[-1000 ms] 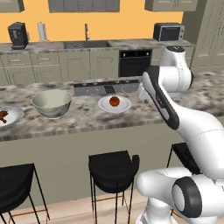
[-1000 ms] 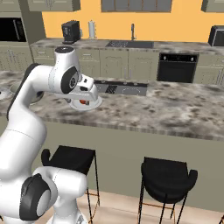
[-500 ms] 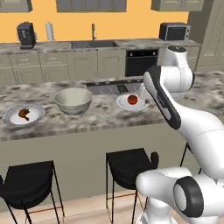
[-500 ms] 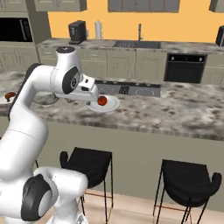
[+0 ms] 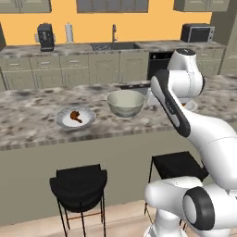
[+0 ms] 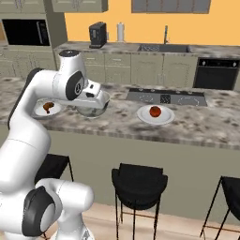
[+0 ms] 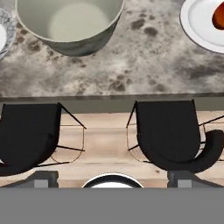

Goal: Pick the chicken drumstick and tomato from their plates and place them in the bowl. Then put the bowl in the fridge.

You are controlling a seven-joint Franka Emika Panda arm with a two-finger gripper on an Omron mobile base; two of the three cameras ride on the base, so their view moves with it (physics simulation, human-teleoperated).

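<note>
Hovering over counter edge: gripper (image 7: 112, 175), fingers spread, holding nothing. Bowl (image 7: 70, 22) at eleven o'clock; tomato (image 7: 218, 15), probably, on plate (image 7: 199, 26) at one o'clock.

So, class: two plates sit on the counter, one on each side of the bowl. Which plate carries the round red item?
The plate nearest the cooktop holds the round tomato. The other plate, beyond the bowl, holds the elongated brown drumstick.

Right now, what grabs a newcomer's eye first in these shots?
The big white arm looming over the marbled counter. On it, a pale bowl sits between two plates: the chicken drumstick on one, the red tomato on the other. Black stools stand below.
</note>
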